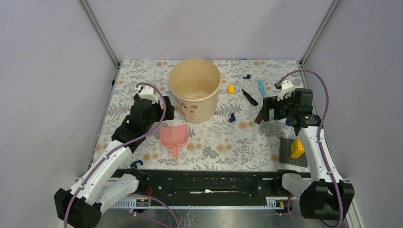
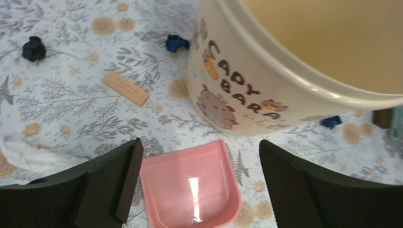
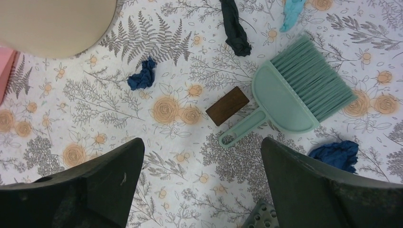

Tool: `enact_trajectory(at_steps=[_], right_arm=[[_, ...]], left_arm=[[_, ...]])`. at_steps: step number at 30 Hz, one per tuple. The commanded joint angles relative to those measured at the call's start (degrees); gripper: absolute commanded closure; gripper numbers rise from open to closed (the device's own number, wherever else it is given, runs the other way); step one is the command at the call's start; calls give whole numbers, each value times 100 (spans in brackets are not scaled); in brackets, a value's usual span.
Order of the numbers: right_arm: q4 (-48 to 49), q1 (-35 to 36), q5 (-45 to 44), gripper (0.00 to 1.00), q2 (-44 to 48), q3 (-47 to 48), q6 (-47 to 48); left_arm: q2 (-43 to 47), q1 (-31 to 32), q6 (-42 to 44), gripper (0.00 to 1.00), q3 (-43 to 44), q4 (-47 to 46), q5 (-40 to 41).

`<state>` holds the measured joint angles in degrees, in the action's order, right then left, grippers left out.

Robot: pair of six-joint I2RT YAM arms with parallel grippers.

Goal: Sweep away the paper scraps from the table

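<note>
My right gripper and left gripper both gape empty; I'd lower the right squarely onto the handle of the mint-green plastic brush, missing the small brown block beside it; crumpled dark blue paper scraps dot the flower-printed table around it.

My pink dustpan, lower centre, looks smooth glossy plastic; the cream bucket above shines too. The paper scraps are crumpled and matt; my brush looks plastic.
</note>
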<state>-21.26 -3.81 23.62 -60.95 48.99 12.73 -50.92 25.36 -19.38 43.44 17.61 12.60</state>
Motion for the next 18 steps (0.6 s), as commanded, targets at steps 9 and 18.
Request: enact_trajectory(at_steps=[9, 18], right_arm=[[-478, -23, -31, 0, 434, -94, 554], [-337, -23, 130, 0, 217, -211, 585]], left_arm=[[581, 27, -56, 1, 496, 477, -1762], [942, 30, -644, 1, 282, 1409, -530]])
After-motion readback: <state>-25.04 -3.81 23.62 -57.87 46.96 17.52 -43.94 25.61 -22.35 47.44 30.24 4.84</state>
